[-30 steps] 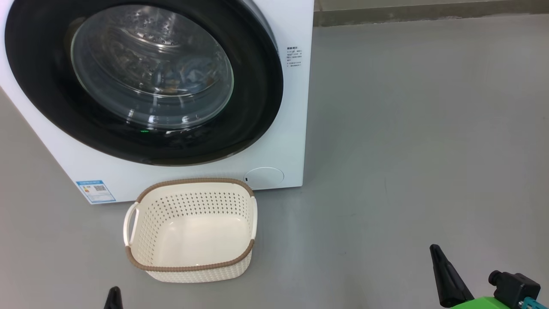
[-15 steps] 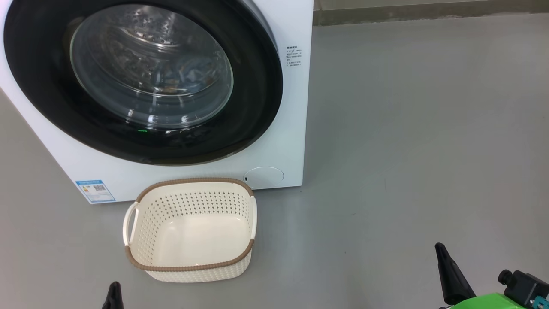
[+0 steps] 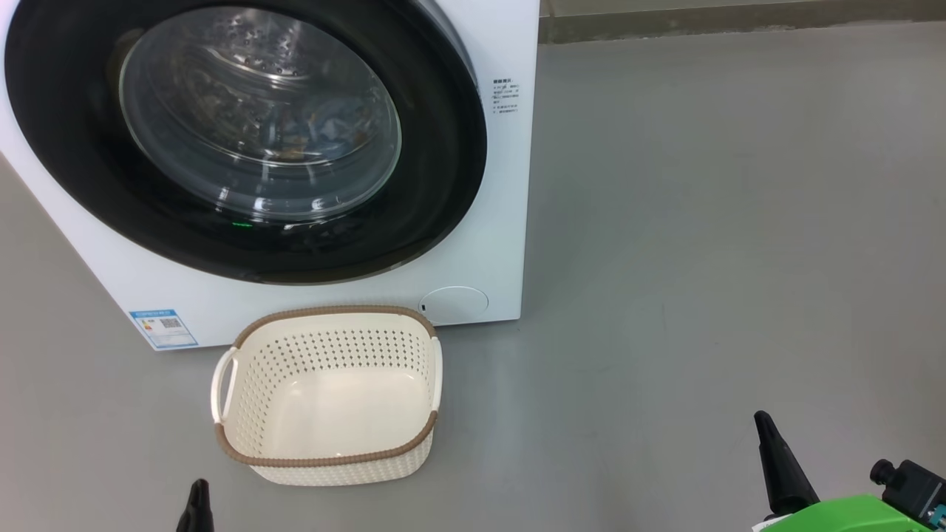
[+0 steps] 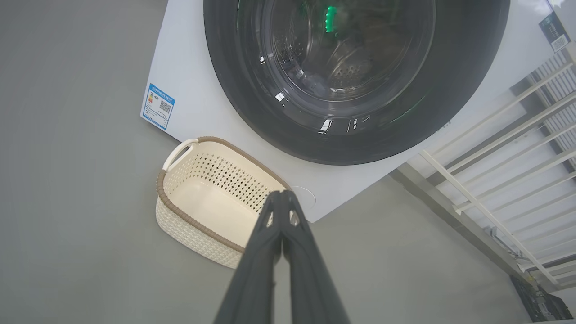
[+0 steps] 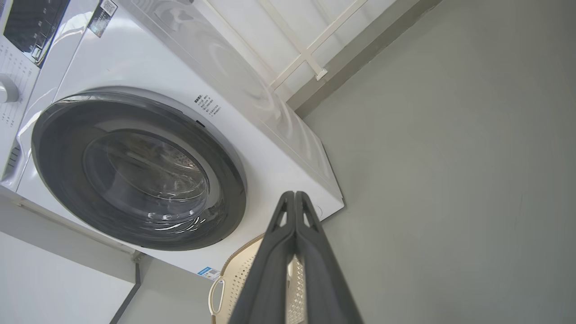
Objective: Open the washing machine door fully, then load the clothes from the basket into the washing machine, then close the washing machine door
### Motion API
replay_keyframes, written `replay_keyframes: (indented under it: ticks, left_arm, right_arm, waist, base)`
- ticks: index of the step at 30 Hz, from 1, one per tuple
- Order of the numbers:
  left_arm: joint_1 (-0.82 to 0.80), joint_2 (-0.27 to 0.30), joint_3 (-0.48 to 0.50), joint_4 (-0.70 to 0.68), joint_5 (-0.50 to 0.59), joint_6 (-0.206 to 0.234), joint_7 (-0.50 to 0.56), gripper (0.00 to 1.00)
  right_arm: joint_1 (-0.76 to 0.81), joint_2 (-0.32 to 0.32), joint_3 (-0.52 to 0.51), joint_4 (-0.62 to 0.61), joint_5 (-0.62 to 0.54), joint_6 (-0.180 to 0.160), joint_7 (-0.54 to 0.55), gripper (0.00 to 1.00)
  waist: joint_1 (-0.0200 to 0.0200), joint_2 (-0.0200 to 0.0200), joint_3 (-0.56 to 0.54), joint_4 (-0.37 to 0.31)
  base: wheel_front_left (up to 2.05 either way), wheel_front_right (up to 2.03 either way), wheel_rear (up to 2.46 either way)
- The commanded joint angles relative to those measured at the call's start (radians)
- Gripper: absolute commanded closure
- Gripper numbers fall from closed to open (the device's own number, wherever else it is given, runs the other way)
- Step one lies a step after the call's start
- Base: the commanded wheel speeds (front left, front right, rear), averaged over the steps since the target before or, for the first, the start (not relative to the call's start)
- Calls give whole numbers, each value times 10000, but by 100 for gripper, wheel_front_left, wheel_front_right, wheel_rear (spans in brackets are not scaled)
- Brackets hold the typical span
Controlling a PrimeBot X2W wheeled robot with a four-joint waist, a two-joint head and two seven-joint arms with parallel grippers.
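Floor (image 3: 665,295), near: left tool (image 3: 197,493) at left, right tool (image 3: 765,428) at right, both pinched narrow, holding nothing | middle: basket (image 3: 325,459) standing just before white washing machine (image 3: 510,236) | far: washing machine door (image 3: 443,148) closed, clothes (image 3: 336,122) behind its glass

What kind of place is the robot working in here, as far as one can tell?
Probably a laundry corner, in a home or a test room: a white front-loading washing machine stands on a bare grey floor, and a cream perforated basket sits just before it.
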Motion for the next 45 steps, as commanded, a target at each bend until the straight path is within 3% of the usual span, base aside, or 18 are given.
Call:
replay_keyframes:
  ticks: [1, 45]
  left_arm:
    - [-504, 170, 204, -161, -280, -80, 67, 100]
    - [-1627, 247, 482, 602, -5229, -364, 1363, 100]
  right_arm:
    - [-413, -43, 8, -213, 266, -25, 53, 100]
    - [-917, 66, -361, -78, 4862, -47, 1355, 100]
  waist:
    - [-1, 0, 1, -1]
    - [-1, 0, 54, -38]
  base:
    - [0, 0, 0]
    - [0, 0, 0]
